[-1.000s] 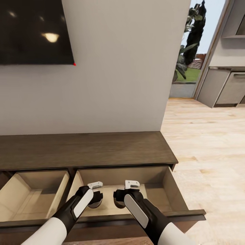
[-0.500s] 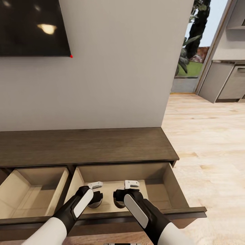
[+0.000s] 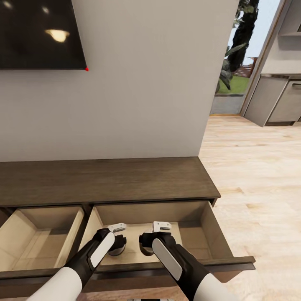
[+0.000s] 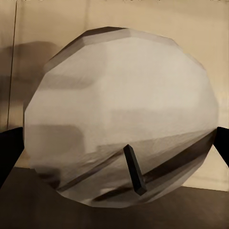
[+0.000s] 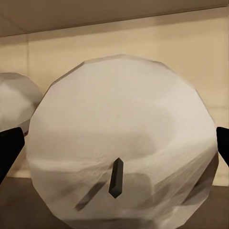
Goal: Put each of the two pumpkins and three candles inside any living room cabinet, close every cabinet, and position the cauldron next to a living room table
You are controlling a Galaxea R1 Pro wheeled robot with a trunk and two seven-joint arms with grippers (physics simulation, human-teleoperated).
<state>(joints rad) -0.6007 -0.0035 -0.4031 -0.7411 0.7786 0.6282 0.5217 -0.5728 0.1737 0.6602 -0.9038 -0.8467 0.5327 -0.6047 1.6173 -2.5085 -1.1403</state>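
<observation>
The cabinet (image 3: 104, 177) is a low dark-brown unit against the wall, with its right drawer (image 3: 217, 238) pulled out. Both my grippers reach down into that drawer. My left gripper (image 3: 116, 247) is shut on a cream-beige candle (image 4: 119, 114) whose dark wick (image 4: 134, 169) faces the left wrist camera. My right gripper (image 3: 146, 247) is shut on a second candle (image 5: 119, 143), its black fingers (image 5: 9, 148) at either side. In the right wrist view the first candle (image 5: 14, 107) shows beside it. The pumpkins, cauldron and table are out of view.
A second drawer (image 3: 42, 234) stands open to the left of the one I reach into. A dark TV screen (image 3: 42, 33) hangs on the wall above. Light wood floor (image 3: 259, 188) runs right toward grey kitchen units (image 3: 276, 104) and a glazed opening.
The head view has shifted a little, so the cabinet and wall sit higher in the picture. Both grippers and their candles keep the same place in the drawer.
</observation>
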